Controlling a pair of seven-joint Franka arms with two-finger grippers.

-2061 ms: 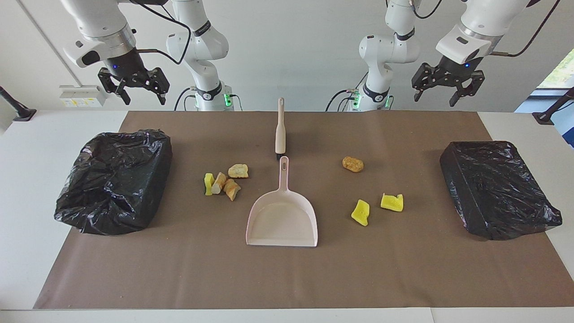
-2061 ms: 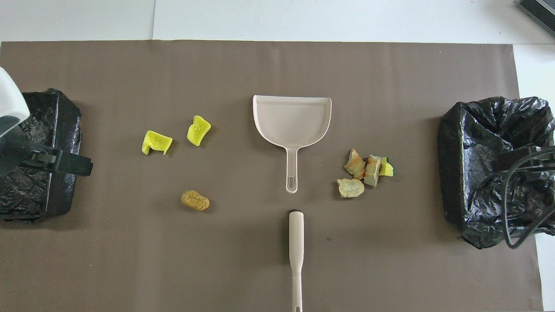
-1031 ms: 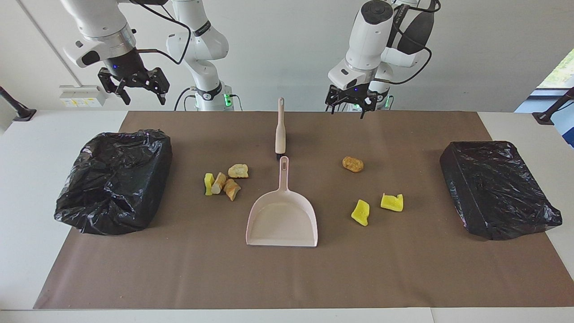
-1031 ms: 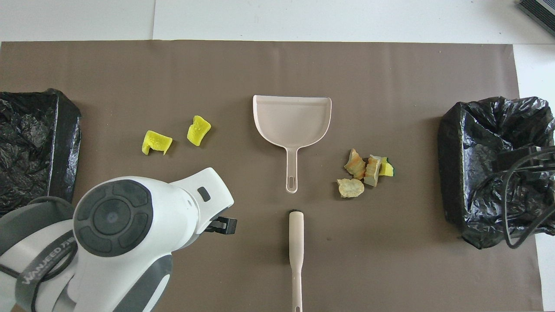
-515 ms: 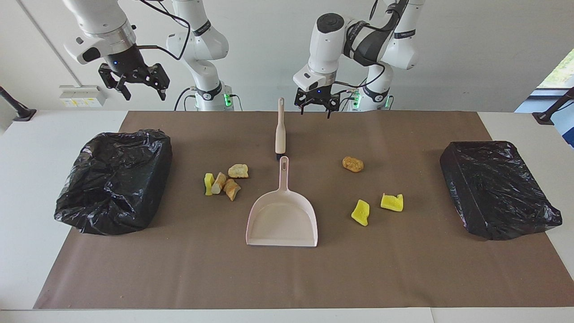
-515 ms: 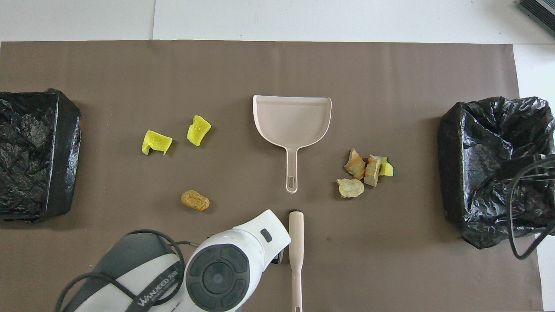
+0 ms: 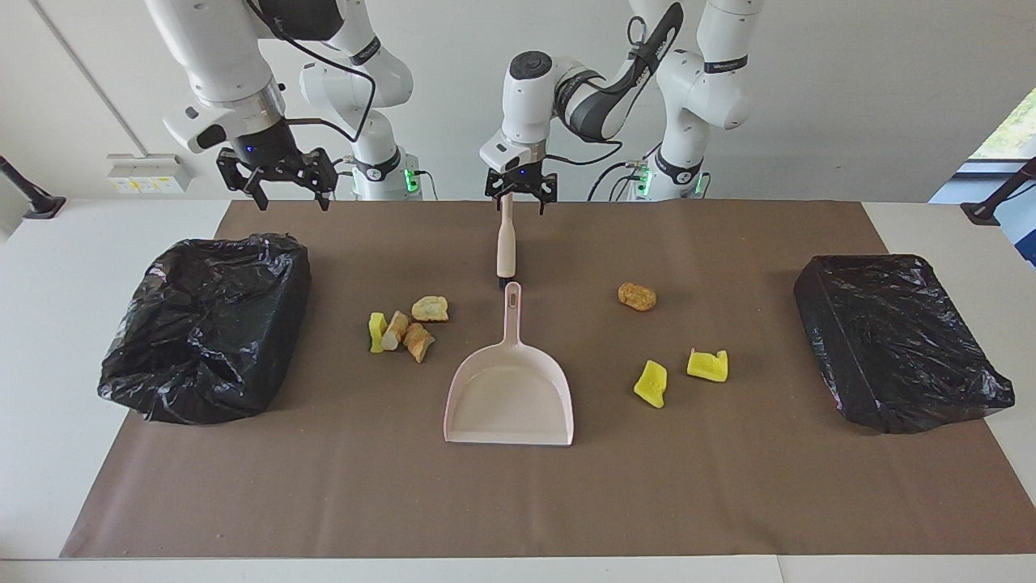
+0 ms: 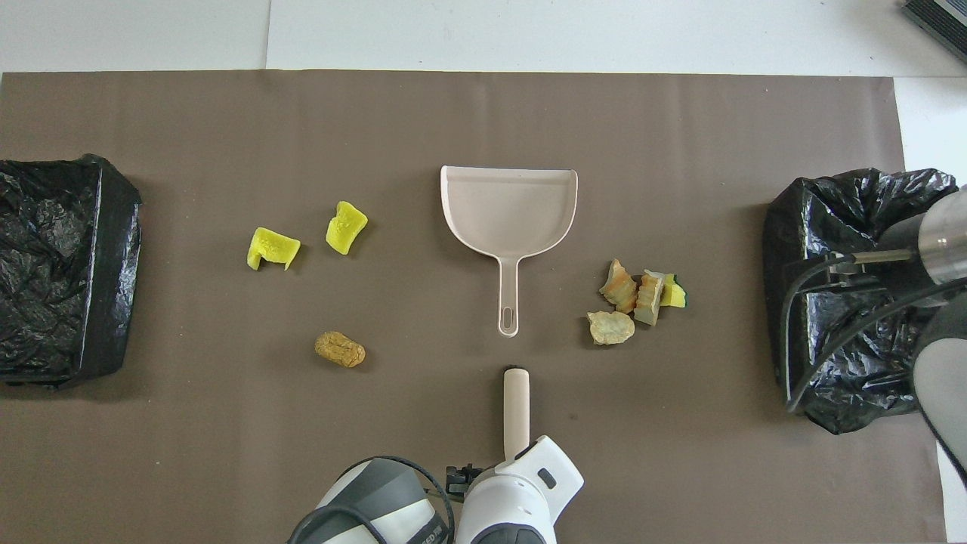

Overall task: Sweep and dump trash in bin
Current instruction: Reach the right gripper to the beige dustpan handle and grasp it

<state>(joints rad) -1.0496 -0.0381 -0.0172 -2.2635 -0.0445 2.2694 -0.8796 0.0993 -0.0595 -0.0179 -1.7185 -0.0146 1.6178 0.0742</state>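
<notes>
Right gripper (image 7: 281, 188), fingers spread wide and holding nothing, hangs over the brown mat (image 7: 728, 502) near the black-bagged bin (image 7: 202, 324) at the right arm's end. Trash (image 7: 402, 326) lies scattered either side of the pale dustpan (image 7: 510, 397). Left gripper (image 7: 520, 197), fingers wide, hovers above the brush (image 7: 506, 243) handle's end. A second bagged bin (image 7: 894, 340) sits at the left arm's end.
</notes>
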